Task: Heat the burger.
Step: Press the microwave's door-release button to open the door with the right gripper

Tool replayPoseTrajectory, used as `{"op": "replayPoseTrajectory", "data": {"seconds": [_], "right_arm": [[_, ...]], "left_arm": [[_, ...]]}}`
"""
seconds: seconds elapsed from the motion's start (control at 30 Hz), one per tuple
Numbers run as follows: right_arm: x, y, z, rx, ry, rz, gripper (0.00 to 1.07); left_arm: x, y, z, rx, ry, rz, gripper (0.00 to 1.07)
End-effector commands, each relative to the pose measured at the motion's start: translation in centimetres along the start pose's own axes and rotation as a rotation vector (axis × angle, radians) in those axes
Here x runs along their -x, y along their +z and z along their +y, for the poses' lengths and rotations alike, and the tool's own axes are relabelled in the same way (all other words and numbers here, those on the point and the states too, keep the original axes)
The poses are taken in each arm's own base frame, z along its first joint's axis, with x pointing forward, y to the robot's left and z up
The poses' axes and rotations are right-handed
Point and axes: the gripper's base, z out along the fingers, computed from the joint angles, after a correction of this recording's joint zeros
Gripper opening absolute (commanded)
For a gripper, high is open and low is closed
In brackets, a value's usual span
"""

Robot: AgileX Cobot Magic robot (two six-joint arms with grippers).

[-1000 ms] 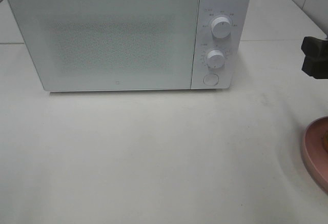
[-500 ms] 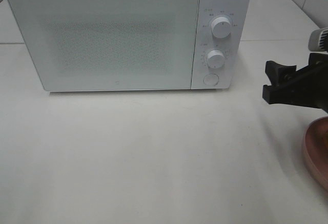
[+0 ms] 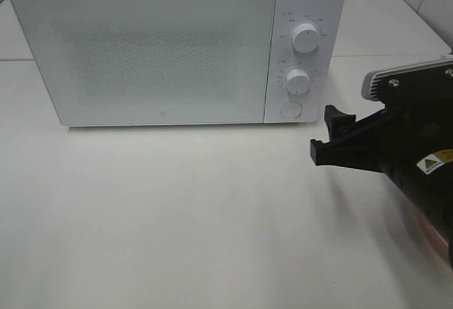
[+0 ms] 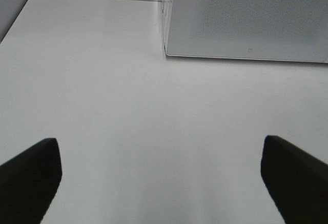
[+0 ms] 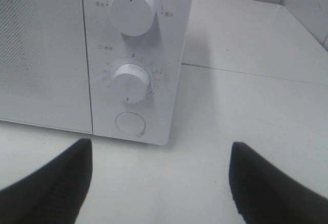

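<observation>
White surfaces filled all three views, and the burger showed in none of them, so its place could not be told.

The right gripper [image 3: 327,136] hung above the bench [image 3: 177,217], just in front of the right end of the microwave [image 3: 141,54] and not touching it. It was released: its two black fingers [image 5: 51,188] stood well apart, with only bare bench between them. It pointed at the control panel. In the right wrist view the round button [image 5: 130,123] lay ahead, between the fingers, with the lower knob [image 5: 130,78] and the upper knob [image 5: 132,6] above it. The bulky black right arm [image 3: 417,153] filled the right edge of the high view.

The microwave's speckled door [image 3: 148,51] was shut, flush with the panel beside it.

The left gripper [image 4: 161,183] showed only in its own wrist view. It was released too, its dark fingers [image 4: 28,178] spread wide over bare bench and holding nothing. The lower left front corner of the microwave stood well ahead of it.
</observation>
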Motion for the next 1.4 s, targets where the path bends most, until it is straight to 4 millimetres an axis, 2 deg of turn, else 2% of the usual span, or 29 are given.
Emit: {"op": "replayPoseTrajectory", "data": {"seconds": [0.03, 0.27, 0.53, 0.7, 0.77, 0.8, 0.87, 0.97, 1.03, 1.07, 1.1, 1.13, 1.2, 1.3, 1.37, 1.4], "right_arm": [[0.0, 0.5, 1.6, -0.011, 0.005, 0.003, 0.73], [-0.6, 1.1, 3.2, -0.007, 0.004, 0.028, 0.73], [-0.5, 1.3, 3.5, 0.002, 0.058, 0.04, 0.73], [-0.7, 1.3, 3.6, 0.005, 0.224, 0.065, 0.71], [-0.7, 1.3, 3.6, 0.002, 0.349, 0.067, 0.67], [-0.7, 1.3, 3.6, 0.002, 0.349, 0.067, 0.67], [-0.8, 1.3, 3.6, -0.005, 0.567, 0.069, 0.6], [-0.8, 1.3, 3.6, -0.008, 0.629, 0.069, 0.58], [-0.8, 1.3, 3.6, -0.013, 0.806, 0.071, 0.5], [-0.8, 1.3, 3.6, -0.013, 0.806, 0.071, 0.5], [-0.8, 1.3, 3.6, -0.017, 0.913, 0.071, 0.44], [-0.8, 1.3, 3.6, -0.017, 0.913, 0.071, 0.44], [-0.8, 1.3, 3.6, -0.023, 1.086, 0.07, 0.3], [-0.8, 1.3, 3.6, -0.024, 1.132, 0.07, 0.26], [-0.8, 1.3, 3.6, -0.03, 1.291, 0.069, 0.13], [-0.8, 1.3, 3.6, -0.03, 1.291, 0.069, 0.13]], "left_arm": [[-0.1, -0.2, 0.0, -0.001, -0.003, -0.033, 0.98], [-0.1, -0.2, 0.0, -0.001, -0.003, -0.033, 0.98], [-0.1, -0.2, 0.0, -0.001, -0.003, -0.033, 0.98], [-0.1, -0.2, 0.0, -0.001, -0.003, -0.033, 0.98], [-0.1, -0.2, 0.0, -0.001, -0.003, -0.033, 0.98], [-0.1, -0.2, 0.0, -0.001, -0.003, -0.033, 0.98], [-0.1, -0.2, 0.0, -0.001, -0.003, -0.033, 0.98], [-0.1, -0.2, 0.0, -0.001, -0.003, -0.033, 0.98], [-0.1, -0.2, 0.0, -0.001, -0.003, -0.033, 0.98], [-0.1, -0.2, 0.0, -0.001, -0.003, -0.033, 0.98], [-0.1, -0.2, 0.0, -0.001, -0.003, -0.033, 0.98], [-0.1, -0.2, 0.0, -0.001, -0.003, -0.033, 0.98], [-0.1, -0.2, 0.0, -0.001, -0.003, -0.033, 0.98], [-0.1, -0.2, 0.0, -0.001, -0.003, -0.033, 0.98], [-0.1, -0.2, 0.0, -0.001, -0.003, -0.033, 0.98], [-0.1, -0.2, 0.0, -0.001, -0.003, -0.033, 0.98]]}}
